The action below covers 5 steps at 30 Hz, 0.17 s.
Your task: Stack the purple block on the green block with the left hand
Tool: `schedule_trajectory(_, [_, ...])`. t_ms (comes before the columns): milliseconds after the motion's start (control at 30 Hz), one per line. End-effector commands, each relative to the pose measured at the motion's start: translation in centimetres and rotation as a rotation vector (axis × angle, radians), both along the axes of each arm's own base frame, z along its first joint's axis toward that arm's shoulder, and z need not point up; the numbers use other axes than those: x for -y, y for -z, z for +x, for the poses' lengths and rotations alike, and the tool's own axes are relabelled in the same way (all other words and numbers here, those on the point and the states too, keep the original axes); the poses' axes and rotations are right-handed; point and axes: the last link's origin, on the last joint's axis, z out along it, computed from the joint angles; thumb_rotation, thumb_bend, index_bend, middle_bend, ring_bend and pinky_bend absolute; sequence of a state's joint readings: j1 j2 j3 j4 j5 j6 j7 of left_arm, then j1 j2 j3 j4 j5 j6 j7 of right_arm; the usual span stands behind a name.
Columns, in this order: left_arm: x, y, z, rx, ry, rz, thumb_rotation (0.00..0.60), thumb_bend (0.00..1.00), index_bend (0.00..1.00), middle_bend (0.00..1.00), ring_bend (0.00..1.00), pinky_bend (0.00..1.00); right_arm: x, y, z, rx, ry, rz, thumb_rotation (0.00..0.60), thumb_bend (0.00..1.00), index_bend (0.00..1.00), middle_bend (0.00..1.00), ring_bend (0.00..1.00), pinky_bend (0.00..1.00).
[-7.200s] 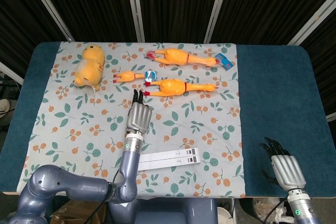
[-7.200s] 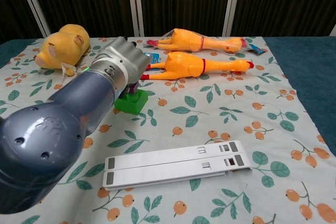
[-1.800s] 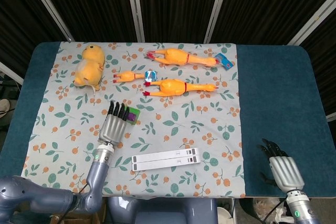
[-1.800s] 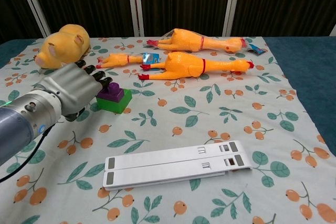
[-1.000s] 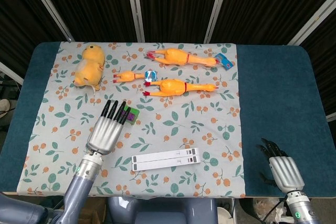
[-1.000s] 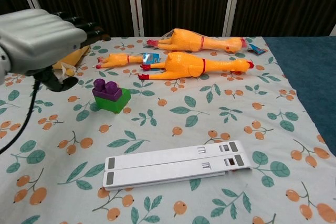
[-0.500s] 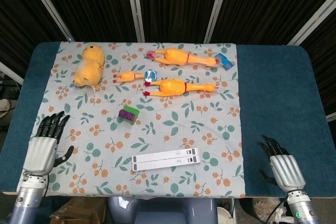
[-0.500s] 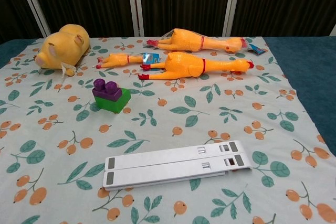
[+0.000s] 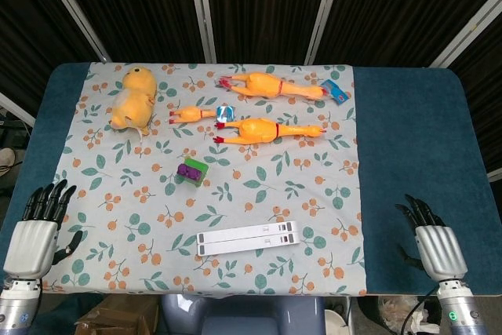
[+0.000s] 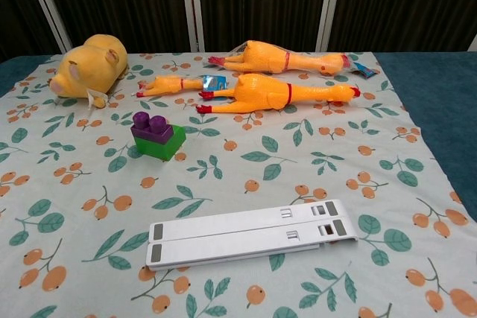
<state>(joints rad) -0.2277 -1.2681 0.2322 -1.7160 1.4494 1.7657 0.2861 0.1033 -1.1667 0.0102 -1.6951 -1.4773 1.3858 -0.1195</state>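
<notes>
Purple block (image 10: 151, 126) tops one green block (image 10: 165, 144); both hands' fingers (image 9: 47, 198) spread, holding nothing.

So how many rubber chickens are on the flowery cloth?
3. A big one lies at the far edge, another big one lies just in front of it, and a little one lies to their left, near the yellow plush. None seems hidden.

A purple block (image 10: 151, 126) sits on a green block (image 10: 163, 144), on a white cloth (image 10: 246, 184) printed with green leaves and orange fruit; behind the blocks, yellow-orange rubber chickens (image 10: 279, 92).
</notes>
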Motion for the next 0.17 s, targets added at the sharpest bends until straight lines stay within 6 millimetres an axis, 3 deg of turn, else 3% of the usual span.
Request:
schedule_trajectory(33, [0.2,0.15,0.2,0.001,0.005,-0.011,0.6,0.36,0.0,0.0,0.0,0.0,0.23,-0.68,-0.47,0.01,0.01,-0.037,0.6,0.29,0.18,0.08,0.09,0.27])
schedule_trajectory(167, [0.33,0.22,0.41,-0.007,0.01,-0.01,0.6,0.36,0.0,0.0,0.0,0.0,0.44,-1.65,-0.36,0.05,-0.021,-0.104,0.6,0.29,0.18,0.08,0.09,0.27])
